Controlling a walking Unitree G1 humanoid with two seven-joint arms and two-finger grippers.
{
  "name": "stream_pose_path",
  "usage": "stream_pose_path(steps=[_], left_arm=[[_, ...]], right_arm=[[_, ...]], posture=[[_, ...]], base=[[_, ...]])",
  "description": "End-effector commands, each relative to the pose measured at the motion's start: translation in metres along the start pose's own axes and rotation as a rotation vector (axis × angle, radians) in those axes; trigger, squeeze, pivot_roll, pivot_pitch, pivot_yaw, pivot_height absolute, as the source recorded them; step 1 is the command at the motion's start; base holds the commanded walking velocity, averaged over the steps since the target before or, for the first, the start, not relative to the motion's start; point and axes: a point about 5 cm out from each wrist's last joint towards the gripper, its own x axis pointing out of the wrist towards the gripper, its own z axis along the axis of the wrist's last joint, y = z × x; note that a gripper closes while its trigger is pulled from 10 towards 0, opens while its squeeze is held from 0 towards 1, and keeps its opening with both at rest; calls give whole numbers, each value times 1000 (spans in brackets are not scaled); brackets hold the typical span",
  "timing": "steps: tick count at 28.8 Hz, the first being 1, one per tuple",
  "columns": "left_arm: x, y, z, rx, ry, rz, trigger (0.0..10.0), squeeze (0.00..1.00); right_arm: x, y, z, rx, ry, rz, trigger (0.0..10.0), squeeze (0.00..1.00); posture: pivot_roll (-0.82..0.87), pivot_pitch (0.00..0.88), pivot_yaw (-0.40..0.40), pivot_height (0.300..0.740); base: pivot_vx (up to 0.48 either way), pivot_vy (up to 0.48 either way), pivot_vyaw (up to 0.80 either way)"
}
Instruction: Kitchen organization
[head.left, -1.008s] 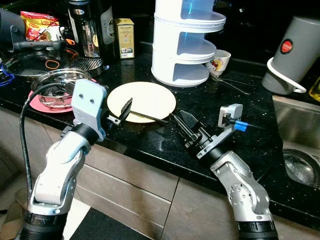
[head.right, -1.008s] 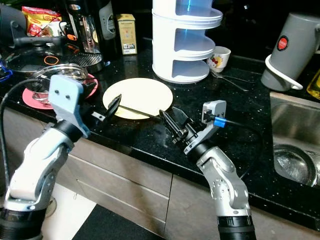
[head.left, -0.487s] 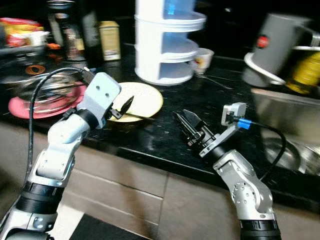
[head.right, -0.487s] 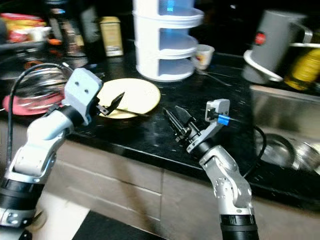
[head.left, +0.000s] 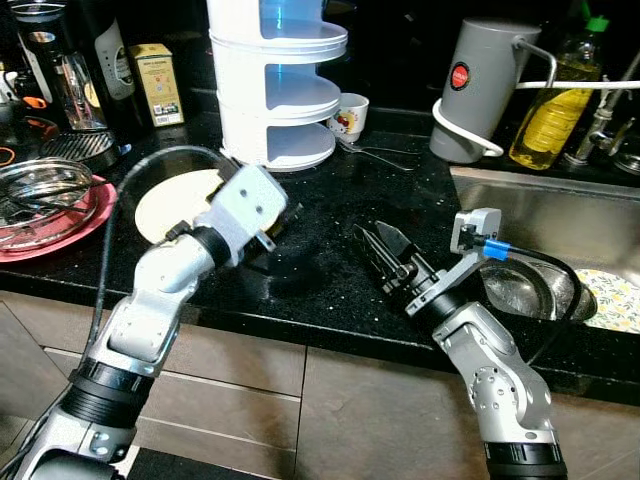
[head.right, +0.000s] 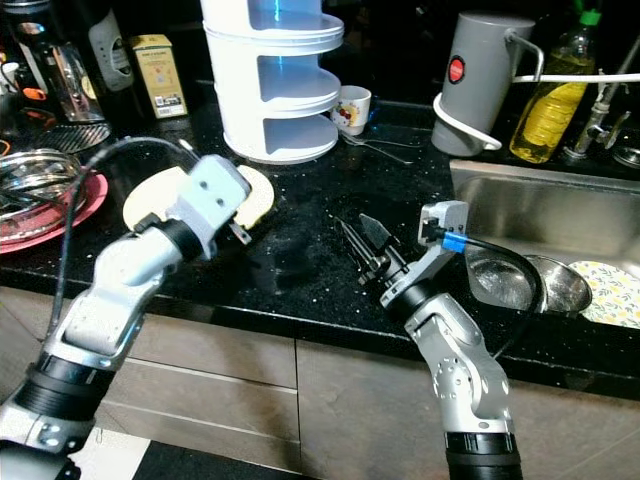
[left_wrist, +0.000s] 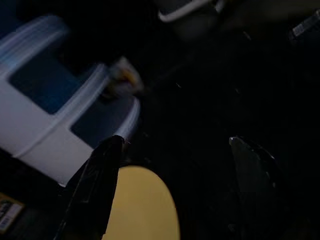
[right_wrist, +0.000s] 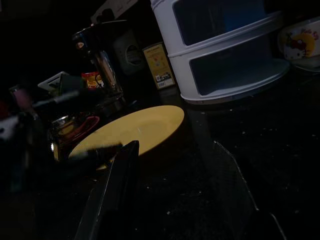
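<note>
I judge we're early: yellow plate (head.left: 175, 200) not yet picked up, at 10 o'clock. Left gripper (left_wrist: 170, 192) spread wide beside it, empty; right gripper (head.left: 385, 255) parted, empty.

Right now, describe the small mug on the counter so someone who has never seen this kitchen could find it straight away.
Start at the tall white three-tier rack at the back of the black counter. Beside its lowest tier, on the side toward the grey jug and the sink, stands the small mug. It is the one white cup there, with a cartoon print in red and yellow.
</note>
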Motion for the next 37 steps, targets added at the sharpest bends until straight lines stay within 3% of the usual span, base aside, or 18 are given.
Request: stream_pose_path(steps=[1, 11, 21, 34, 35, 36, 37], left_arm=[[-3, -8, -8, 31, 66, -67, 10000, 0], [-6, -13, -25, 54, 165, -116, 10000, 0], [-11, -9, -40, 124, 256, -151, 10000, 0], [-6, -4, -51, 160, 261, -123, 10000, 0], [-5, -1, -52, 169, 263, -111, 7843, 0], [-5, 0, -53, 172, 265, -109, 0, 0], [-5, 0, -54, 173, 267, -110, 0, 0]], right_arm=[[0, 6, 1, 4, 2, 48, 10000, 0], [-7, 26, 1, 32, 40, 237, 10000, 0], [-10, 30, 0, 38, 57, 256, 10000, 0], [-13, 38, 0, 44, 67, 283, 10000, 0], [-14, 39, 0, 44, 68, 284, 10000, 0], [-14, 39, 0, 44, 68, 284, 10000, 0], [-14, 39, 0, 43, 68, 284, 10000, 0]], posture=[[-73, 0, -45, 740], [-85, 0, -40, 740], [-93, 0, -34, 740], [-113, 0, -19, 740], [-115, 0, -16, 740], [-118, 0, -15, 740], [-119, 0, -14, 740]], base=[[0, 0, 0], [0, 0, 0], [0, 0, 0], [0, 0, 0], [0, 0, 0], [0, 0, 0], [0, 0, 0]])
